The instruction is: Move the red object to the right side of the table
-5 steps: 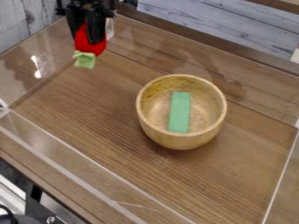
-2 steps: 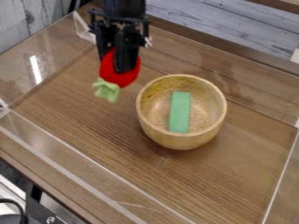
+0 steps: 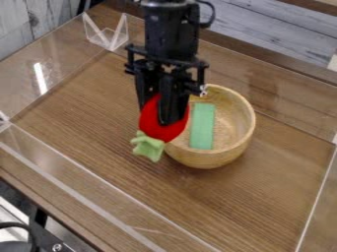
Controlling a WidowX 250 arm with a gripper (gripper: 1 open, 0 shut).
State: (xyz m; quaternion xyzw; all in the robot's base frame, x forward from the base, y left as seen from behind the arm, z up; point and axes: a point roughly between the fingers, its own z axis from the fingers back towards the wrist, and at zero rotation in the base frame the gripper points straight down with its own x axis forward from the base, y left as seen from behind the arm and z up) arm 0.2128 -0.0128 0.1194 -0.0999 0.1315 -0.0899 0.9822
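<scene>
The red object (image 3: 164,125) is a small, rounded, bright red toy, strawberry-like, with a pale green stem end (image 3: 148,146). It hangs tilted in the camera view, the green end pointing down and toward the lower left, the red body above it. The stem end looks ragged, with uneven edges. Dark parts of the pincer (image 3: 161,103) cover the upper part of the red body, so its full outline is hidden. The pincer is closed on the red object, holding it up over the table (image 3: 79,133). In the view, it overlaps the left side of the wooden bowl (image 3: 232,153), in which a green block (image 3: 202,126) lies.
</scene>
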